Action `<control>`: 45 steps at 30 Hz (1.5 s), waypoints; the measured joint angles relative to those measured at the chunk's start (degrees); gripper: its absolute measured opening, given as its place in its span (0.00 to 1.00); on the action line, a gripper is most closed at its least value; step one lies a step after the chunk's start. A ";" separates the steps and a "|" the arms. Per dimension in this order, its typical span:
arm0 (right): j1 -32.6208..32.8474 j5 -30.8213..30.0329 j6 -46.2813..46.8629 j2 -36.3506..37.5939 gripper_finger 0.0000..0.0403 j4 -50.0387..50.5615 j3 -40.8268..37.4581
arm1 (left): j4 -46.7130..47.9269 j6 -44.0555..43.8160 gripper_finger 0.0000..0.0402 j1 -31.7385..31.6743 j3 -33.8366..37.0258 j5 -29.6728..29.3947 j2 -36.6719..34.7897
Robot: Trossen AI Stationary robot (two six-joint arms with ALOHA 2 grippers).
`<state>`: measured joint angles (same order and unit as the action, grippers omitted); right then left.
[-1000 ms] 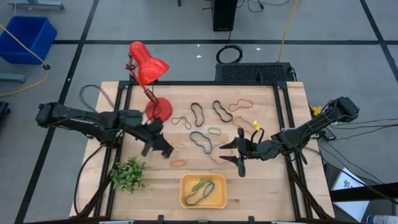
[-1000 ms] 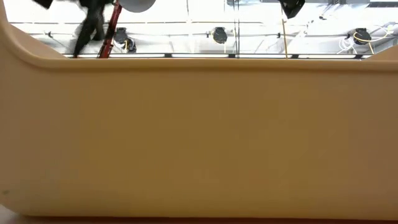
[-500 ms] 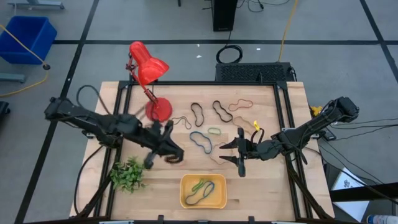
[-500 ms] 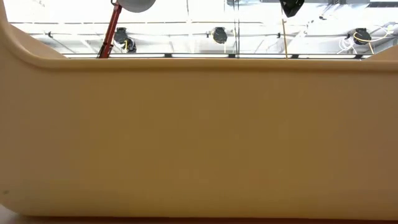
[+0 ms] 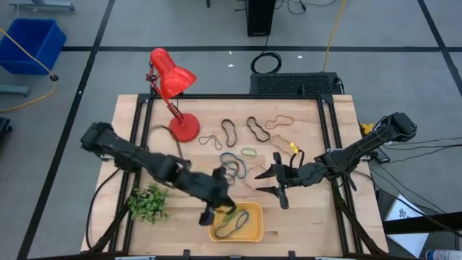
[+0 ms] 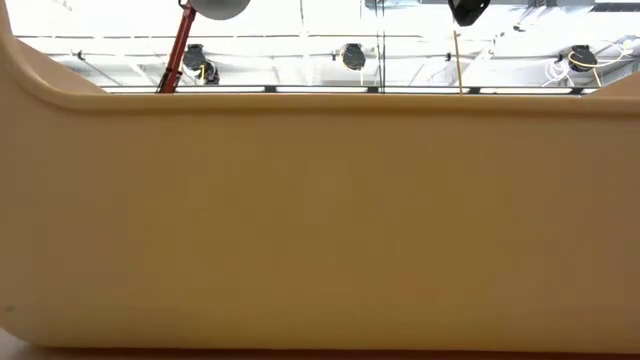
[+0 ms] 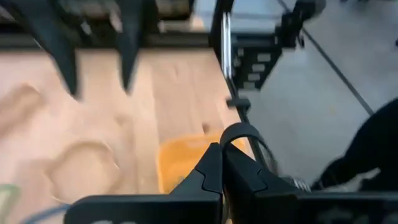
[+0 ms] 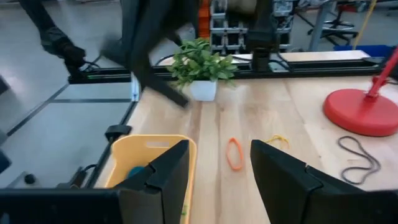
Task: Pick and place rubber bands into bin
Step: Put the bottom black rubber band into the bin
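My left gripper point(image 7: 221, 152) is shut on a black rubber band and hangs over the far left corner of the orange-yellow bin point(image 5: 254, 232), where it shows in the high view point(image 5: 220, 205). A green and a blue band lie in the bin point(image 5: 232, 220). More rubber bands lie flat on the table: black ones point(image 5: 229, 132) point(image 5: 256, 128), a green one point(image 5: 249, 152) and an orange one point(image 8: 234, 154). My right gripper point(image 5: 278, 186) hovers open right of the bin, its fingers point(image 8: 168, 171) empty. My left gripper pinches the black rubber band between its shut fingertips. A rounded loop of the band point(image 7: 244, 132) stands out past the tips. The fingers slant down from the table's left. The band is lifted clear of the table.
A red desk lamp point(image 5: 173, 79) stands at the far left, its base point(image 5: 185, 128) on the table. A small potted plant point(image 5: 148, 204) sits near the left front. The low view is filled by the bin's wall point(image 6: 320, 220).
My left gripper has swept from beside the lamp's base toward the table's right and near edge, up to the bin's far left corner. It rolled as it went and stayed shut.
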<state>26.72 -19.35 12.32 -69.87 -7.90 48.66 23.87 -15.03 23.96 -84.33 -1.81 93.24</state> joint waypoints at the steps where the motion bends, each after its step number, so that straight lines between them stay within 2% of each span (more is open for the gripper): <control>1: 0.00 0.23 -0.01 0.00 0.42 -0.02 0.00 | 0.09 -0.85 0.01 0.19 0.00 0.64 1.37; 10: 0.00 1.70 0.01 0.00 0.42 0.95 0.00 | -0.45 -8.46 0.01 1.43 0.00 2.90 11.78; 19: 0.02 1.72 0.02 0.00 0.42 0.98 0.00 | -1.00 -16.52 0.02 2.13 0.00 5.00 19.19; 24: 0.02 1.74 0.02 0.00 0.42 0.98 -0.02 | -0.97 -18.45 0.01 2.17 0.00 4.98 20.83; 28: 0.04 1.74 0.02 0.00 0.42 0.96 -0.02 | -0.98 -19.91 0.04 2.17 0.00 4.44 20.77; 33: 0.04 1.76 0.04 0.00 0.42 0.97 -0.02 | -0.93 -19.97 0.01 2.16 0.00 3.76 20.77; 38: 0.07 1.76 0.04 0.00 0.42 0.96 -0.02 | 0.13 -20.02 0.04 2.06 0.00 1.85 20.77; 45: 0.07 1.76 0.04 0.00 0.42 0.96 -0.02 | 2.08 -20.97 0.03 1.91 0.02 1.67 21.15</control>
<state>26.79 -17.58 12.36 -69.87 -6.94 48.64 25.95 -36.00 25.87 -84.31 -0.15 114.40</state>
